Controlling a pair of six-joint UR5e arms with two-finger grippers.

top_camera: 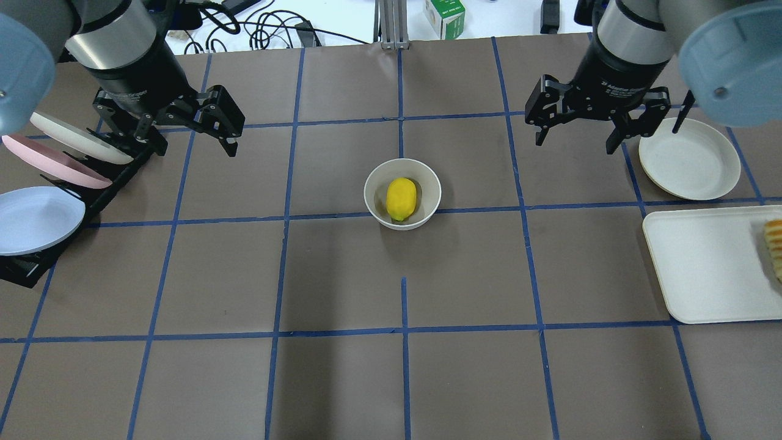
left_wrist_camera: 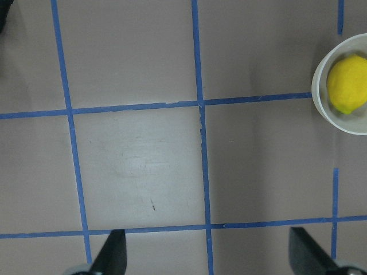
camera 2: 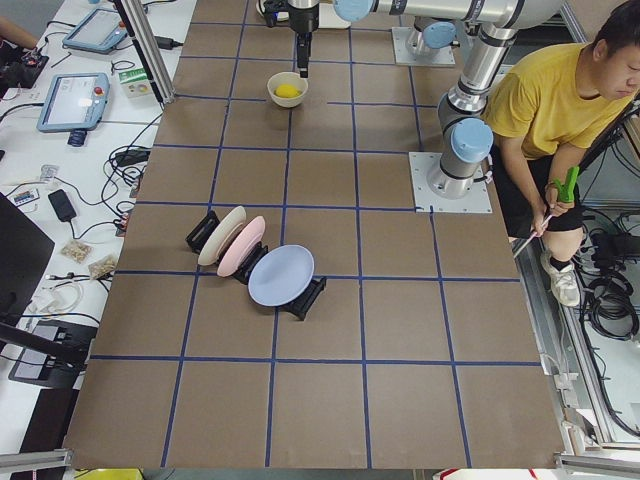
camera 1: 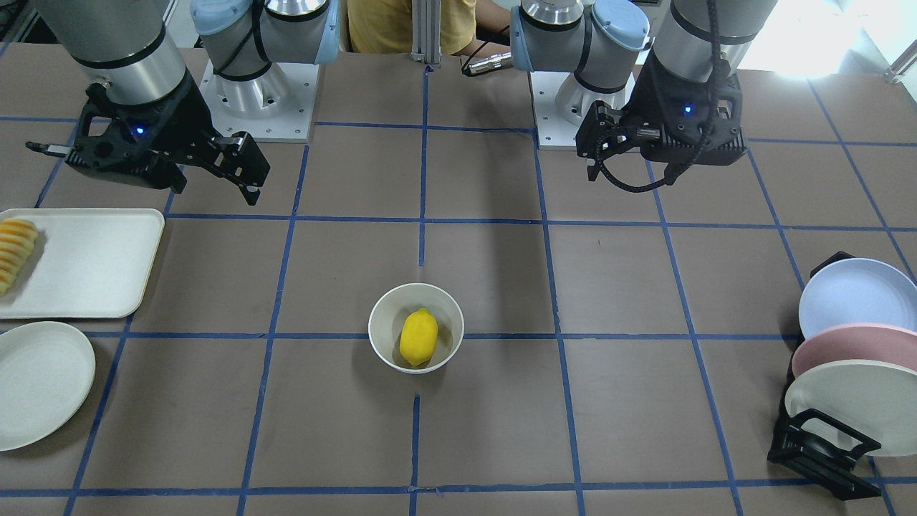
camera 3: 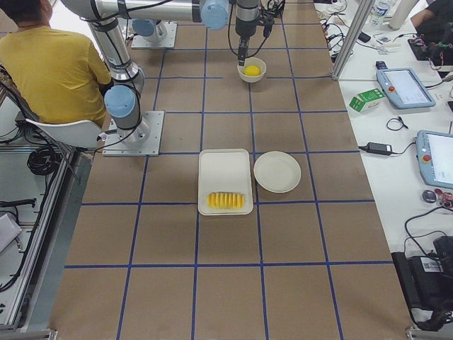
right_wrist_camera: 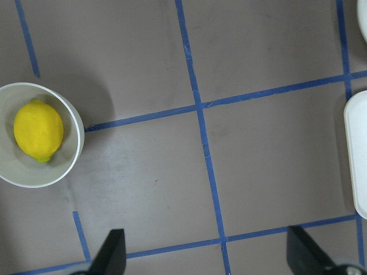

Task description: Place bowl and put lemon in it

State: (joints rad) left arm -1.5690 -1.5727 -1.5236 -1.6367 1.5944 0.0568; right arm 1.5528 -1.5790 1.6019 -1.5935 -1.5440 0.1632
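The off-white bowl point(top_camera: 374, 186) stands upright near the middle of the table, with the yellow lemon point(top_camera: 401, 198) lying inside it. Both also show in the front view, bowl point(camera 1: 380, 315) and lemon point(camera 1: 418, 337). My left gripper point(top_camera: 190, 142) is open and empty, raised above the table, off to the bowl's left. My right gripper point(top_camera: 575, 143) is open and empty, raised off to the bowl's right. The left wrist view shows the bowl point(left_wrist_camera: 319, 97) at its right edge. The right wrist view shows the lemon point(right_wrist_camera: 38, 130) in the bowl at its left edge.
A flat off-white plate point(top_camera: 689, 159) and a white tray point(top_camera: 702, 263) with sliced yellow-orange food point(top_camera: 774, 244) lie at the right. A black rack with blue, pink and white plates point(top_camera: 43, 214) stands at the left. A person in yellow point(camera 2: 560, 110) sits behind the robot.
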